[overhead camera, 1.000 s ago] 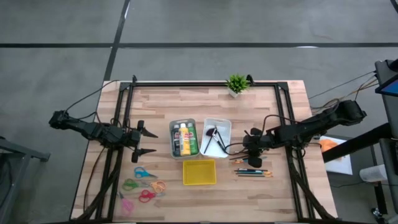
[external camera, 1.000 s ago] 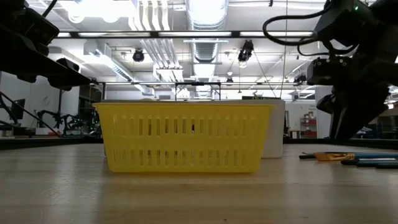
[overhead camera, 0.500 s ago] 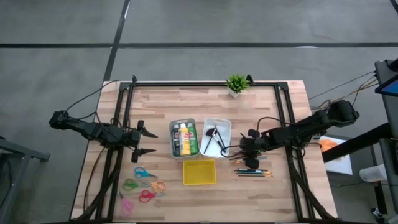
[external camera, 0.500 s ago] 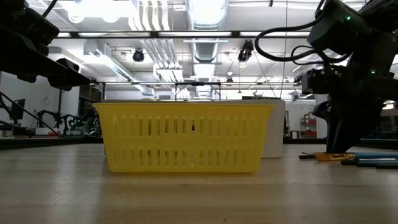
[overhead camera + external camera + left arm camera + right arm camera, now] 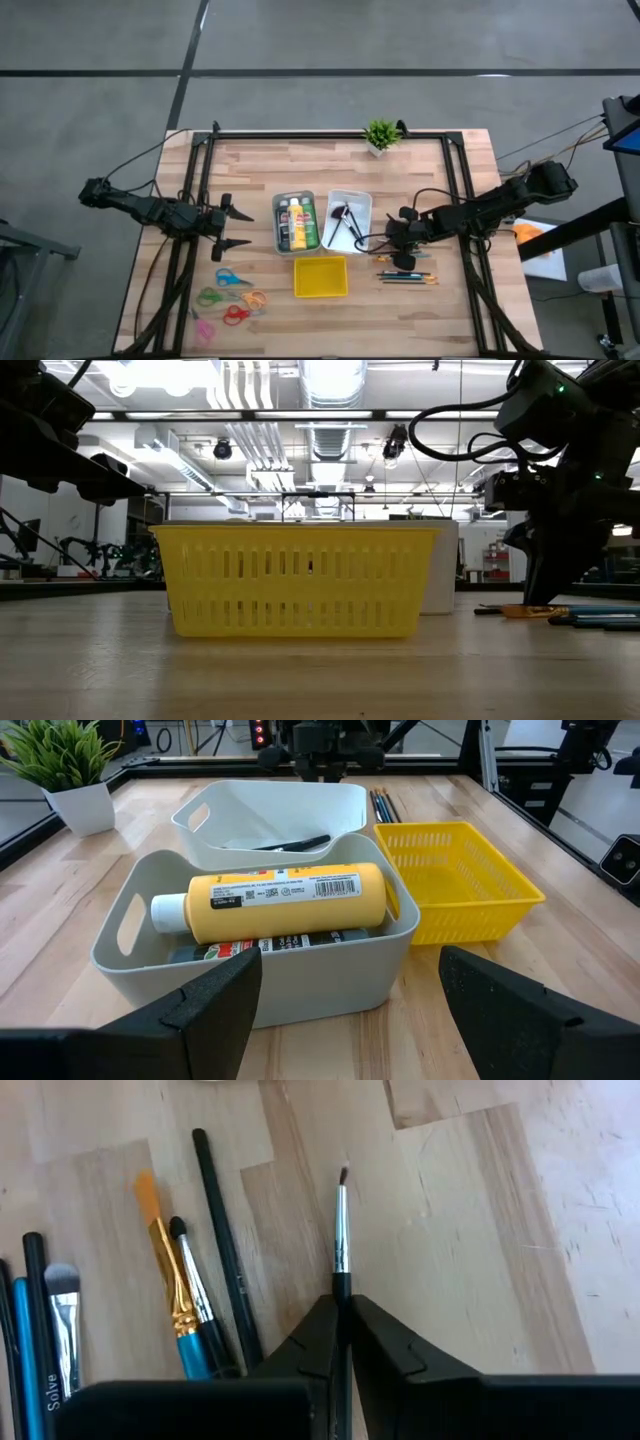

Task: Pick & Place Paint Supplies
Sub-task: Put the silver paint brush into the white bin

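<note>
My right gripper point(image 5: 401, 250) is low over the loose brushes and pencils point(image 5: 405, 276) lying on the table right of the yellow basket point(image 5: 320, 277), and it is shut on one thin dark-handled brush point(image 5: 341, 1230). Other brushes point(image 5: 185, 1295) lie flat beside it. The paint bottles point(image 5: 297, 223) lie in the grey bin point(image 5: 277, 205); the yellow bottle point(image 5: 280, 900) is on top. A few brushes point(image 5: 345, 222) rest in the white bin point(image 5: 365, 198). My left gripper point(image 5: 236, 228) hovers open left of the grey bin, holding nothing. My right gripper pinches the thin brush by its dark handle point(image 5: 341, 1292), just behind the silver ferrule, between the two fingertips point(image 5: 318, 1335). The fingers come from above, pointing down, in line with the brush. The bristle tip point(image 5: 343, 1176) points away from the fingers; whether the brush is off the wood, I cannot tell.
Several coloured scissors point(image 5: 230, 300) lie near the left front corner. A small potted plant point(image 5: 380, 135) stands at the far edge. A black frame point(image 5: 330, 135) runs along the table's far and side edges. Bare wood lies between the bins and the plant.
My right gripper has moved down onto the loose brushes and a little toward the table's left. My left arm has kept still.
</note>
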Controlling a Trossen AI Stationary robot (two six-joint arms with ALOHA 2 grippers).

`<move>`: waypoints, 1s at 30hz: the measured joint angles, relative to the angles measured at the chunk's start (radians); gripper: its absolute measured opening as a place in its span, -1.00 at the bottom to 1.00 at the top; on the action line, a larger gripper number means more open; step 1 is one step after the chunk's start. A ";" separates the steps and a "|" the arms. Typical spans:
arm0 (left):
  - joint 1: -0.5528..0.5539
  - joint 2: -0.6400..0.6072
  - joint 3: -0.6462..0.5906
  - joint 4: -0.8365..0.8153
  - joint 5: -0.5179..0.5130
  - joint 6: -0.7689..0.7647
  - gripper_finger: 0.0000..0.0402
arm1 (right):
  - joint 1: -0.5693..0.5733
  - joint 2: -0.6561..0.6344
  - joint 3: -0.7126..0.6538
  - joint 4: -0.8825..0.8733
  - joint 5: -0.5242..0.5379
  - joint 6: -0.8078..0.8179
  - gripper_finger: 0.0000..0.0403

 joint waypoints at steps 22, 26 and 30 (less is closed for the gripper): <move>0.000 0.000 0.000 0.000 0.000 0.000 0.52 | -0.001 -0.038 0.087 -0.197 0.028 -0.001 -0.91; 0.000 0.000 0.000 0.000 0.000 0.000 0.52 | -0.001 -0.091 0.118 -0.258 0.060 0.007 -0.91; 0.000 0.000 0.000 0.000 0.000 0.000 0.52 | -0.003 -0.161 0.146 -0.290 0.092 0.037 -0.91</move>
